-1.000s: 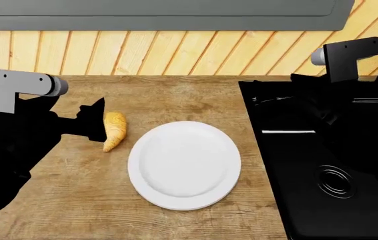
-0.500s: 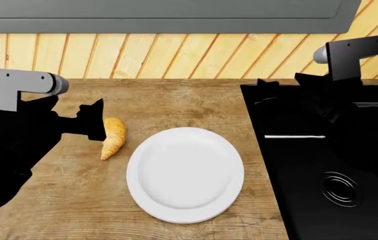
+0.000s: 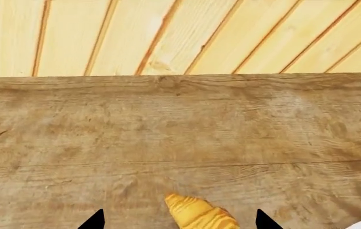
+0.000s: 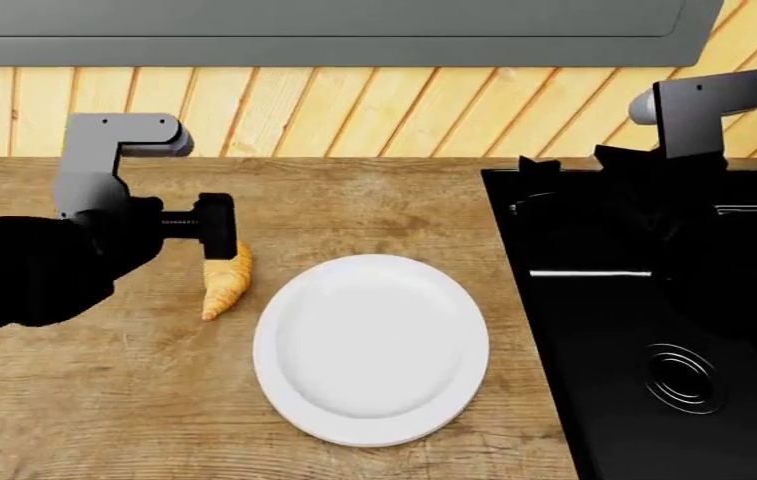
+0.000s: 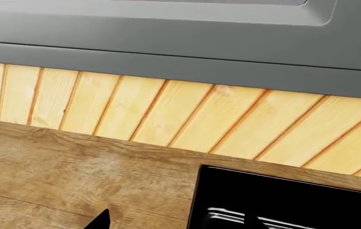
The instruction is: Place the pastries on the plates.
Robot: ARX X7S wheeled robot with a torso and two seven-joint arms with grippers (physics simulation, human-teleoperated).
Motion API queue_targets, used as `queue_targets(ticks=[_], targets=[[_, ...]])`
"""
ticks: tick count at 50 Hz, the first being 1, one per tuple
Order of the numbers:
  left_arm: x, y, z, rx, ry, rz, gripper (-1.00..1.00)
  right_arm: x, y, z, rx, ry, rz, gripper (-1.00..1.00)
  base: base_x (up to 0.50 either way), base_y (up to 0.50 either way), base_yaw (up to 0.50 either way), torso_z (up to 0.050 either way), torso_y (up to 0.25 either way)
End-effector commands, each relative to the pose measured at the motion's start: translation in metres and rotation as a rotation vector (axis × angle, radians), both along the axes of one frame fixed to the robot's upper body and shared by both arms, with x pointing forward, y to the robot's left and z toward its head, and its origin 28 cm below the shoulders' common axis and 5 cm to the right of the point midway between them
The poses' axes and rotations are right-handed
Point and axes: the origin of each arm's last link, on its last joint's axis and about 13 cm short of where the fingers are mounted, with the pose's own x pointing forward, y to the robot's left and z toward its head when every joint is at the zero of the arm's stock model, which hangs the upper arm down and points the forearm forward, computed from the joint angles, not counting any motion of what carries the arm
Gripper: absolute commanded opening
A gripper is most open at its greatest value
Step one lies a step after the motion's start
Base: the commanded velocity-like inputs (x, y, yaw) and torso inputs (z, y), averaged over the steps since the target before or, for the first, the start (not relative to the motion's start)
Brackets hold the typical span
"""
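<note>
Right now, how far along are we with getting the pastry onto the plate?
Nothing is placed yet: the plate is bare. In hand: the left end effector is open, coming down towards the croissant, which lies on the counter beside the plate. Left: grip, lift, carry it over and release. The right end effector idles near the sink.

We are in a kitchen: a wooden table (image 4: pixel 351 200) carries a black sink (image 4: pixel 658 330) with a round drain (image 4: pixel 681 378), slanted pine panelling (image 4: pixel 351 110) backs it, and a grey cabinet (image 5: pixel 167 43) hangs above.
</note>
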Motion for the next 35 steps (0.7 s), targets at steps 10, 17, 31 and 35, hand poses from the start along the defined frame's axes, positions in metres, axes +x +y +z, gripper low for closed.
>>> queue_targets(ticks=[10, 17, 31, 35], targets=[[0.029, -0.012, 0.011, -0.07, 0.198, -0.036, 1.0, 0.0, -0.001, -0.005, -0.019, 0.016, -0.008, 1.0, 0.0, 0.0, 0.0, 0.0, 0.0], [0.032, -0.013, 0.001, -0.093, 0.238, -0.033, 1.0, 0.001, 0.0, -0.006, -0.026, 0.02, -0.007, 1.0, 0.0, 0.0, 0.0, 0.0, 0.0], [0.039, -0.007, -0.016, -0.112, 0.28, 0.015, 1.0, 0.0, -0.002, -0.005, -0.039, 0.004, -0.017, 1.0, 0.0, 0.0, 0.0, 0.0, 0.0], [0.042, -0.006, -0.02, -0.124, 0.288, 0.015, 1.0, 0.0, -0.002, -0.004, -0.036, 0.002, -0.016, 1.0, 0.0, 0.0, 0.0, 0.0, 0.0]])
